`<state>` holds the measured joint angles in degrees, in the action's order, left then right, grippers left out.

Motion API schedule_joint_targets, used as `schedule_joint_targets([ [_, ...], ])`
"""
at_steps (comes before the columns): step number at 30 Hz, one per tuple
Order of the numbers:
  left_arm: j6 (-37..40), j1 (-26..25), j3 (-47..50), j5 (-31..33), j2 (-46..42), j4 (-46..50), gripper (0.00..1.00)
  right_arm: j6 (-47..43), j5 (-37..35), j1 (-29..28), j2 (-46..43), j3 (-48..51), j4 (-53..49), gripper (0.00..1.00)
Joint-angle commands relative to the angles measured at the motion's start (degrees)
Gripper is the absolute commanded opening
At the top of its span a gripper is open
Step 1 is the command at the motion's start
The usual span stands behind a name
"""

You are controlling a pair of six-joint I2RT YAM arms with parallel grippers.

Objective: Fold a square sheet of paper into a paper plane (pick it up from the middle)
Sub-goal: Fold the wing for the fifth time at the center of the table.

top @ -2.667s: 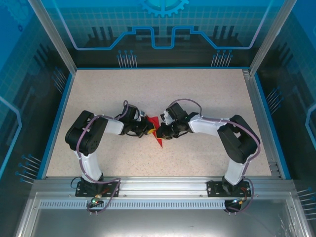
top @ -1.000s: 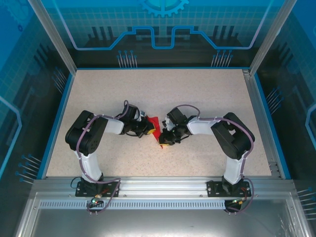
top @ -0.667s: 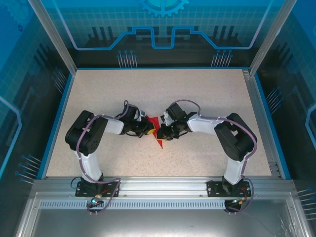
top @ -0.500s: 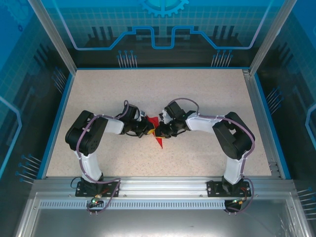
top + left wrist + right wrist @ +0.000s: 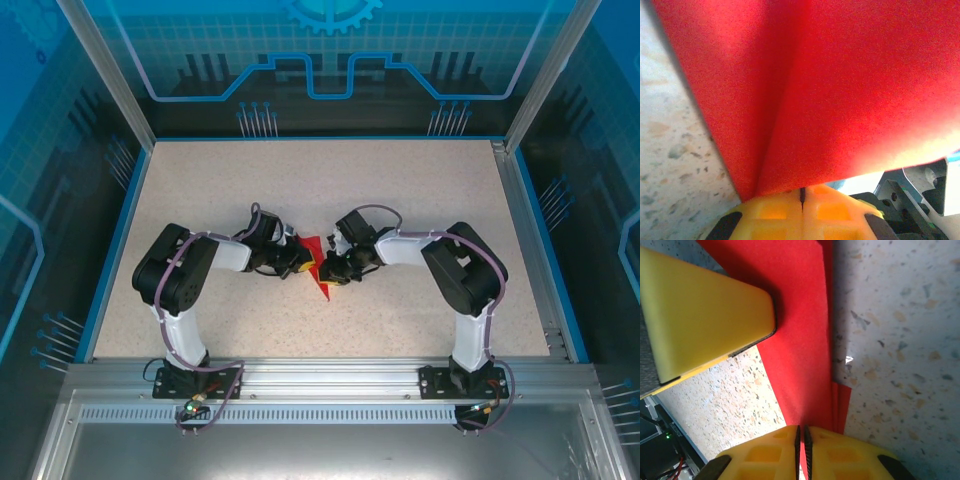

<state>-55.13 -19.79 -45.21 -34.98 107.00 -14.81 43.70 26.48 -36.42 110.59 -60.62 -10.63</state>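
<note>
Item under inspection: the paper plane (image 5: 323,274), found part-formed as a narrow red wedge lying close to the middle of the table (image 5: 420,190), its sharp tip directed toward the near edge of the table. The left gripper (image 5: 802,194) is found with its yellow pads pressed together, and the red sheet is seen running into their seam; a pinch on the paper plane is recorded. The right gripper (image 5: 800,436) is likewise found closed to a thin slit, with a stacked red edge drawn between its pads. Both are set low at the middle of the table, on opposite sides of the fold. The step in hand is judged to be a late fold or creasing along the centre line, the paper being held from both sides. The next move is judged to call for one pinch to be kept as an anchor while the other flap is drawn over and pressed flat against the table, without the thin layers being torn or slipped. The sides of the wedge are partly covered by the grippers in the overhead view. The number of layers cannot be counted, and the evenness of the two wings cannot be made out.
</note>
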Motion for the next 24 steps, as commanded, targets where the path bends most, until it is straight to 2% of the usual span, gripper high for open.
schedule_joint_targets([
  [1, 1.08, -0.51, 0.67, 0.44, 1.19, 6.46, 0.0, -0.31, -1.77, 0.3, 2.14, 1.46, -2.35, 0.14],
  [13, 1.01, -0.51, 0.96, 0.7, 0.77, 6.72, 0.0, -0.13, -0.41, -0.65, -5.35, 1.54, -0.1, 0.16],
  [24, 1.2, -0.51, 0.84, 0.7, 0.95, 7.16, 0.0, 1.34, -0.12, -0.93, 2.14, -2.02, 1.69, 0.16],
])
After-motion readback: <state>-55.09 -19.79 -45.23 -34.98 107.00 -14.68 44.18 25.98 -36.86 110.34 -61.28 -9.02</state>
